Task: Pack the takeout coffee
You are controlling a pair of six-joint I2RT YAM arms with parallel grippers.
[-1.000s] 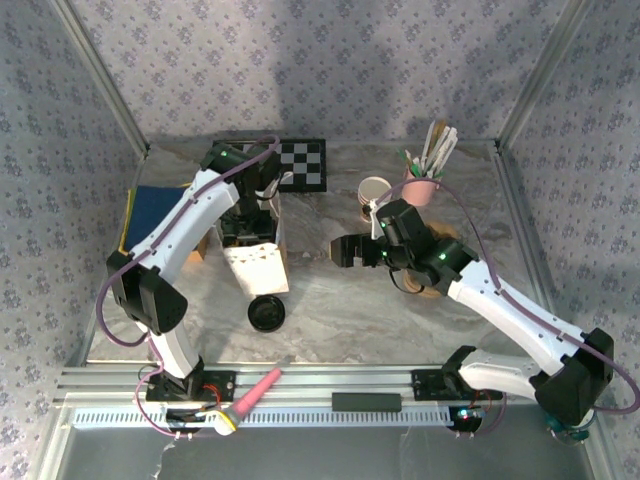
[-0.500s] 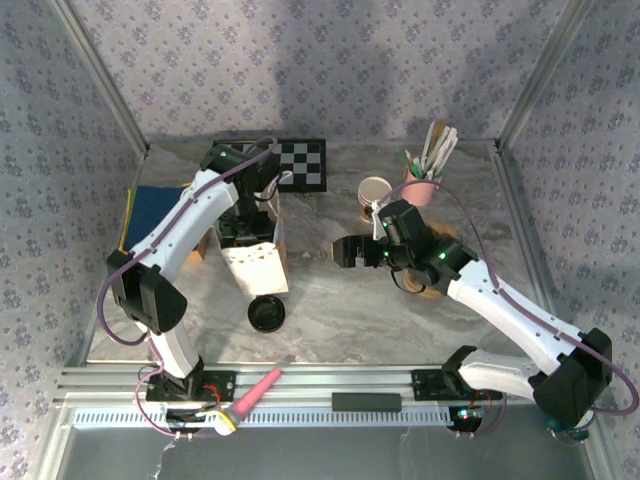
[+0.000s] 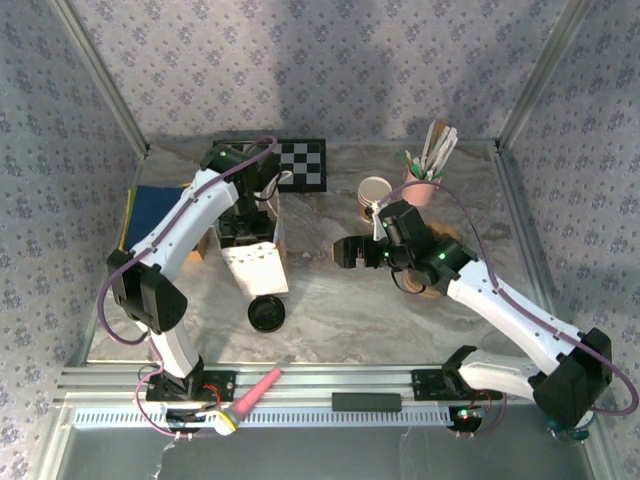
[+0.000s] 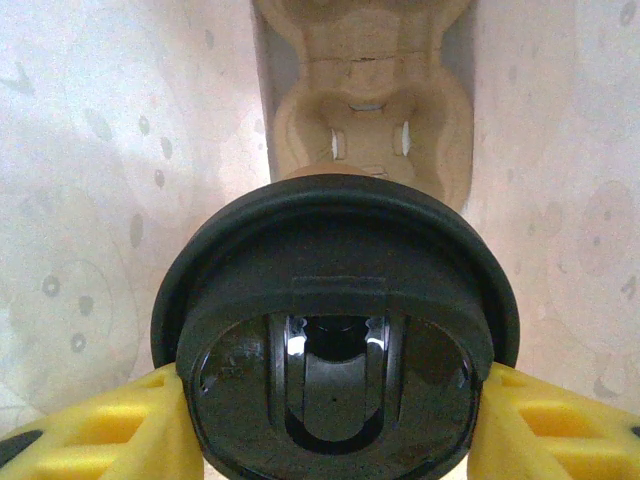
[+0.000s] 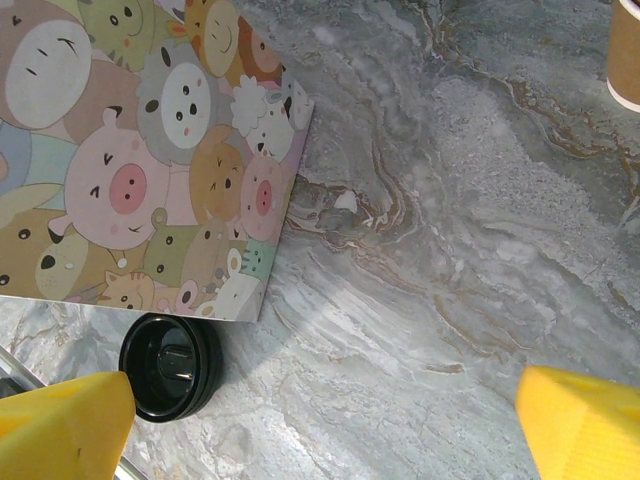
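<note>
My left gripper (image 4: 335, 405) is down inside the opened paper bag (image 3: 256, 265), its yellow fingers (image 4: 110, 425) pressed on either side of the takeout coffee (image 4: 335, 300). I see the coffee from above with a black lid on it; the cup body is hidden beneath. Below it, at the bottom of the bag, lies a moulded cardboard cup carrier (image 4: 365, 110). In the top view the left gripper (image 3: 245, 228) is sunk in the bag's mouth. My right gripper (image 3: 350, 250) hovers open over the marble to the right of the bag, and nothing lies between its fingers (image 5: 60, 425).
A loose black lid (image 3: 267, 313) lies by the bag's front corner (image 5: 170, 366). The bag's animal-print side (image 5: 150, 150) faces right. A stack of tan cups (image 3: 374, 192), a pink utensil holder (image 3: 425, 182) and a checkerboard (image 3: 305, 163) stand at the back. A blue pad (image 3: 150, 212) lies left.
Both grippers keep their state. The left wrist has shifted very slightly over the bag and the right gripper has drifted a touch to the right.
</note>
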